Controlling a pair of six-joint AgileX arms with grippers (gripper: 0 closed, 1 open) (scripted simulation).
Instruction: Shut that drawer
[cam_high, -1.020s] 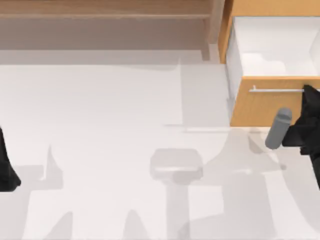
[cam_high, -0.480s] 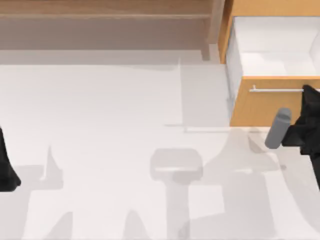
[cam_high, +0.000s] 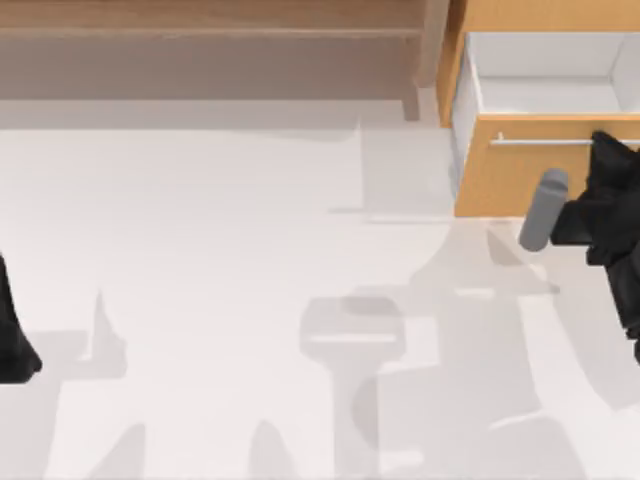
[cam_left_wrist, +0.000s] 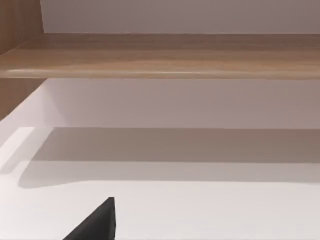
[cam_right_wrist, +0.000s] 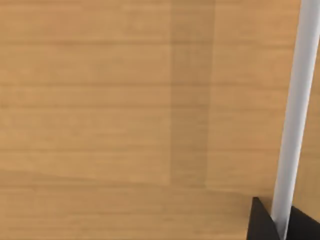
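Right end effector (cam_high: 603, 150) sits against the orange-tan front of the drawer (cam_high: 505, 180), at the far right of the desk (cam_high: 220, 270). In the right wrist view its two dark fingertips (cam_right_wrist: 261, 225) straddle the silver bar handle (cam_right_wrist: 295, 115), one on each side, so it reads as clamped on the handle, with the wood front right behind it. Drawer is partly open: a strip of white inner wall (cam_high: 545, 95) shows beyond the end effector, between the front panel and the cabinet body. Handle (cam_high: 540, 142) runs out leftward from the end effector across the upper part of the front. Grey cylindrical part of the right arm (cam_high: 543, 210) juts out just left of the end effector, below the drawer front.

Left end effector (cam_high: 12, 340) is parked at the left desk edge, well apart from the drawer; can't tell if its fingers are apart or together. Ahead of it in the left wrist view: the pale wooden shelf unit (cam_left_wrist: 165, 55) over bare desk.
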